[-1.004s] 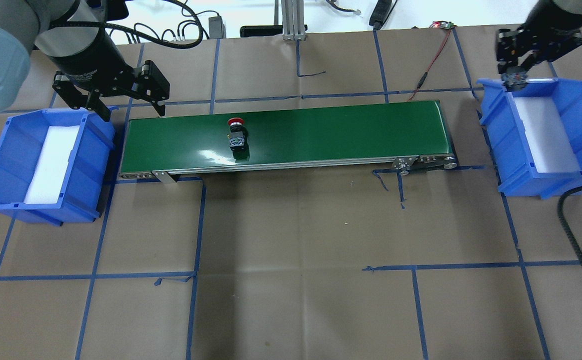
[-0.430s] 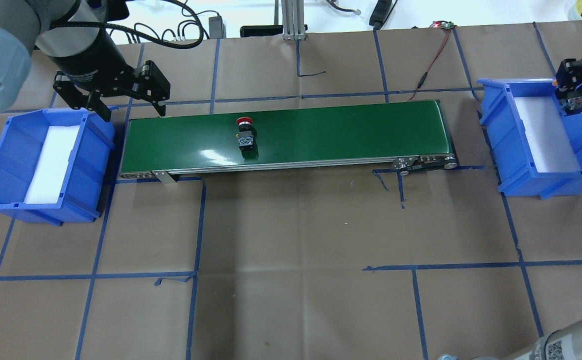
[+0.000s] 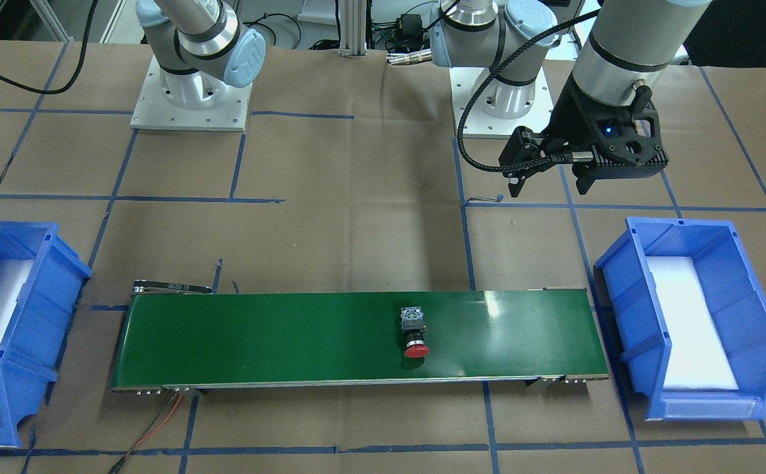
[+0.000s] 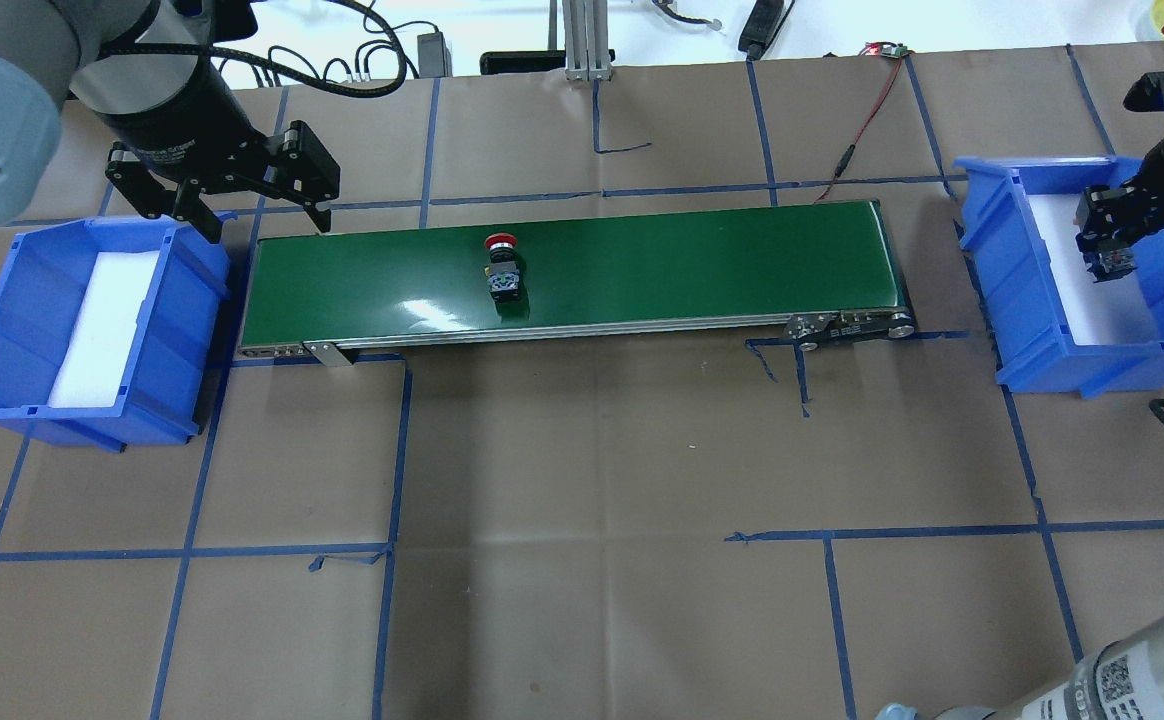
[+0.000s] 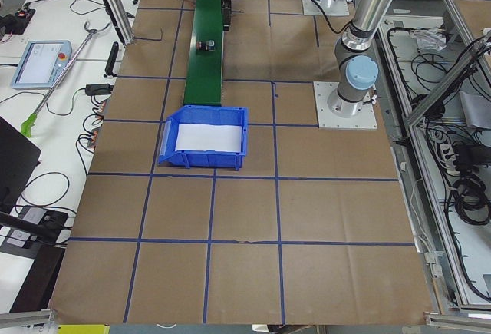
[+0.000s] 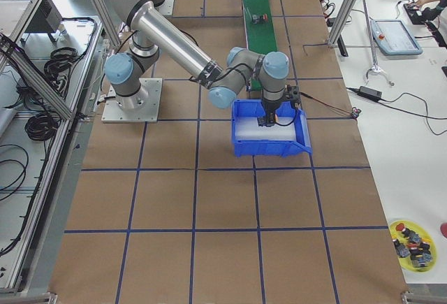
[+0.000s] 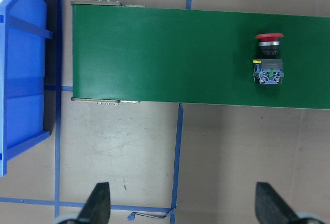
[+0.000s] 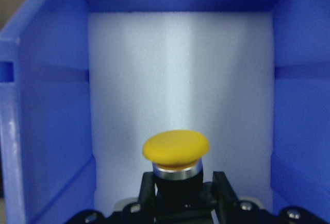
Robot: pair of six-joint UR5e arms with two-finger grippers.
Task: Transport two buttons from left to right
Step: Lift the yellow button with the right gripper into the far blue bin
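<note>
Grips the black body of the yellow-capped button (image 8: 176,151) between closed right fingers (image 8: 220,183), cap pointing outward, at the blue bin (image 4: 992,240) by the table's right edge, over its white foam pad (image 8: 180,69) (touching or not, cannot tell). Holds the left fingers (image 7: 99,203) spread wide and empty above bare table by the left end of the green conveyor belt (image 4: 692,260), near the other blue bin (image 4: 2,330). Has the red-capped button (image 4: 502,272) lying on its side on the belt, a little left of its middle.
</note>
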